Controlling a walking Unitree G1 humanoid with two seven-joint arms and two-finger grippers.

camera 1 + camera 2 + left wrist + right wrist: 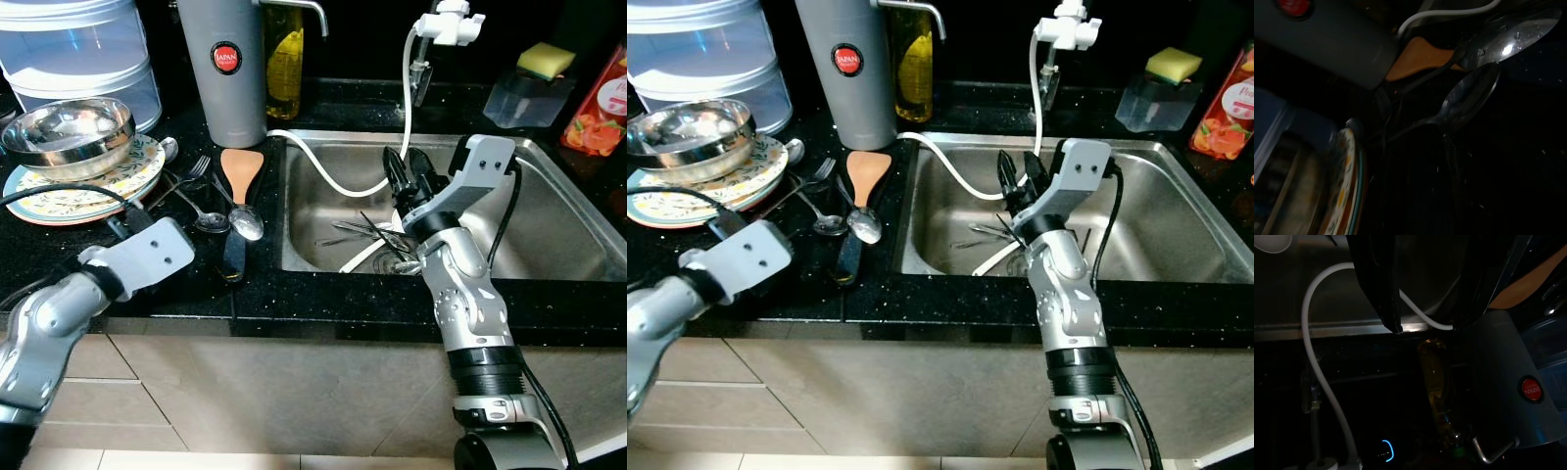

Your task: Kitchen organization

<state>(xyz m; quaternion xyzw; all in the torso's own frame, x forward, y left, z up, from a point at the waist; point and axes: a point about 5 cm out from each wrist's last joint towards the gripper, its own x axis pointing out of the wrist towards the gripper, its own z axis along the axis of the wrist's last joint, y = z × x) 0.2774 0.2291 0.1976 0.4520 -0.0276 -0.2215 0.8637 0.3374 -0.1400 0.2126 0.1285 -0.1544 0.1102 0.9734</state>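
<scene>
Over the steel sink [549,235], the right end effector [409,176] hung with its black fingers a little apart and holding nothing, poised above a tangle of cutlery [377,235] lying on the basin floor — apparently the next things to be sorted. A white hose [328,171] looped from the faucet head [451,24] down across the basin's far left corner, close beside the fingers, and looked likely to get in the way of a reach downward.

On the black desk [323,294] to the left lay a wooden spatula [238,176], two spoons [245,223] and a fork [194,168], side by side just beside a grey flask [227,73]. A steel bowl [69,132] sat stacked on patterned plates [83,186], probably gathered there to keep the crockery in one place. The left end effector [122,227] rested low at the desk's front edge, near the plates; whether its fingers were open or closed could not be told. Its wrist camera looked along the desk at the spoons and spatula.

A sponge [546,59] sat on a clear tub [524,98] behind the sink.
</scene>
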